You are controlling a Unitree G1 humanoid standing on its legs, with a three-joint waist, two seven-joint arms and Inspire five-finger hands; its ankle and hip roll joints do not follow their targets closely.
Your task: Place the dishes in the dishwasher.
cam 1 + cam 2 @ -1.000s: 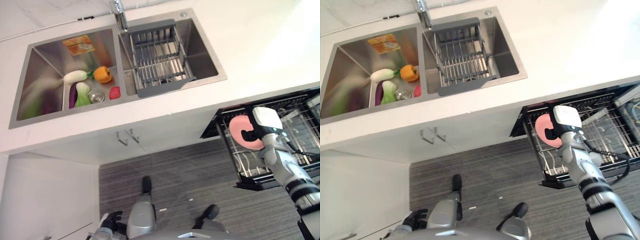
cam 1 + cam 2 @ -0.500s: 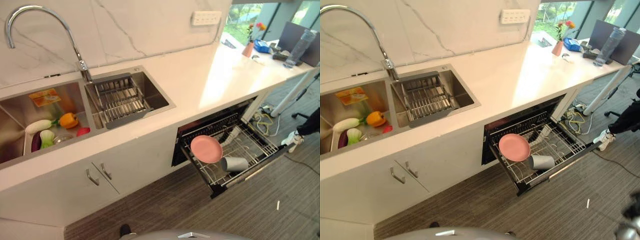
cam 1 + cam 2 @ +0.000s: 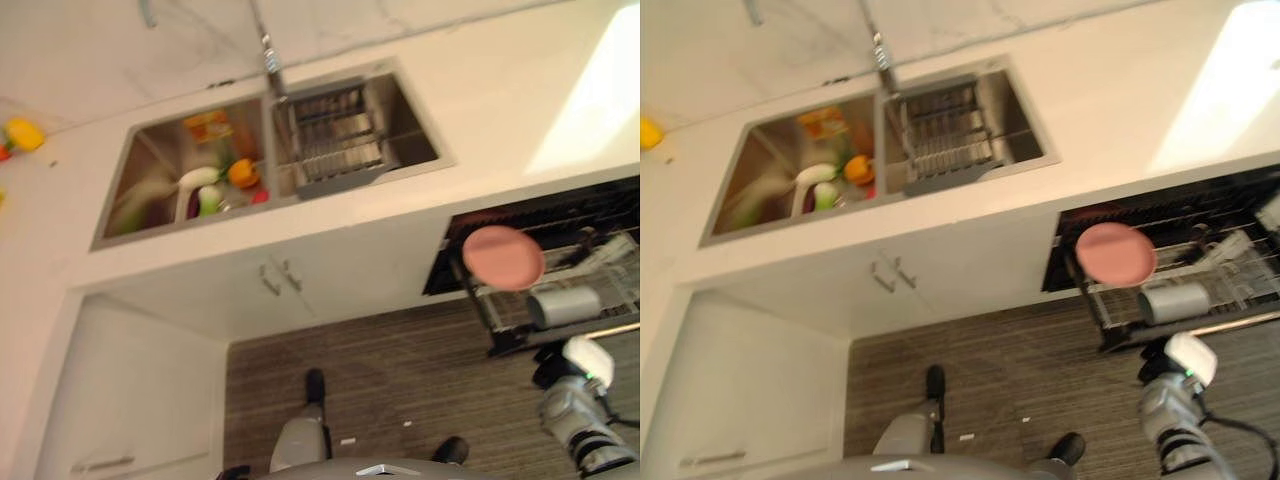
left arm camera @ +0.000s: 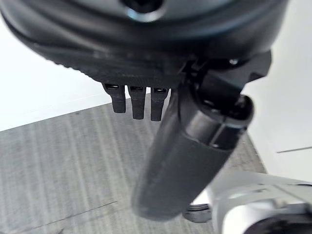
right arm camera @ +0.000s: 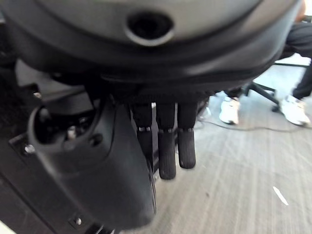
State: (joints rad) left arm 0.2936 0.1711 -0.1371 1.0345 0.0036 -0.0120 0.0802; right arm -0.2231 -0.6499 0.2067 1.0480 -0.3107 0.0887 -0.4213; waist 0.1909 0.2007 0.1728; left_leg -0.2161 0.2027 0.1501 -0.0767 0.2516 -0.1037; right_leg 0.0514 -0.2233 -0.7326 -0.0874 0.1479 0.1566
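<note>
A pink plate (image 3: 503, 258) stands on edge in the pulled-out dishwasher rack (image 3: 610, 255), free of any hand. A grey cup (image 3: 560, 307) lies on its side in the rack just in front of the plate. My right hand (image 3: 549, 373) hangs below the rack's front edge, over the floor. The right wrist view has its fingers (image 5: 166, 146) straight, and the hand is closed and holds nothing. My left hand (image 4: 138, 101) hangs over the striped floor by the white cabinet, open with nothing in it.
The double sink (image 3: 112, 237) in the white counter holds vegetables (image 3: 212, 185) in its left basin and a grey drain rack (image 3: 335, 150) in its right. A yellow item (image 3: 23, 133) lies on the counter's far left. A person's shoes (image 5: 229, 111) stand on the floor nearby.
The camera has swung between frames. A second ago my right hand held the pink plate at the rack; now the plate stands there alone and the hand has dropped away.
</note>
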